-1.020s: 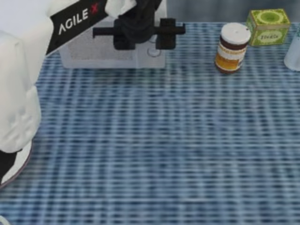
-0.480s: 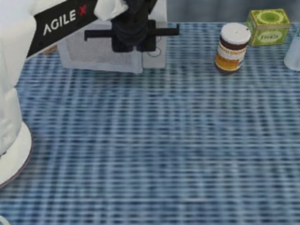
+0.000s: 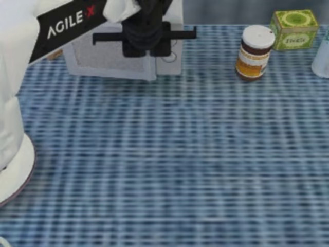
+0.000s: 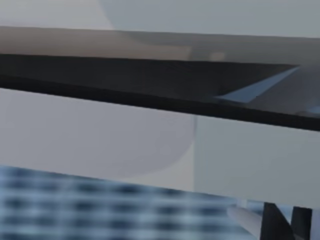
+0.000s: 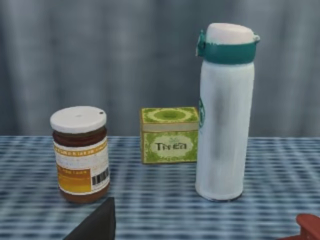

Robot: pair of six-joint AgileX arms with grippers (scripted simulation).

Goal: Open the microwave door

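Observation:
The light-grey microwave (image 3: pixel 172 63) stands at the table's back left. Its microwave door (image 3: pixel 103 59) is slightly ajar, with the free right edge (image 3: pixel 153 77) swung a little forward of the knob panel. My left gripper (image 3: pixel 146 47) reaches over the front and is shut on the door's slim handle. In the left wrist view a dark gap (image 4: pixel 150 80) shows between light-grey panels. The pale handle bar (image 4: pixel 245 216) runs to the dark fingertips (image 4: pixel 272 226). My right gripper (image 5: pixel 97 226) is outside the top view, parked facing the back right.
A brown jar with a white lid (image 3: pixel 254 52), a green tea box (image 3: pixel 293 29) and a white bottle with a teal cap (image 5: pixel 222 115) stand at the back right. A tan object (image 3: pixel 54 53) peeks out left of the microwave. The left arm's white base (image 3: pixel 13 154) fills the left edge.
Over the last second my left gripper shifted left, closed in on the handle, and the door's right edge swung slightly out. Nothing has moved in the last half second.

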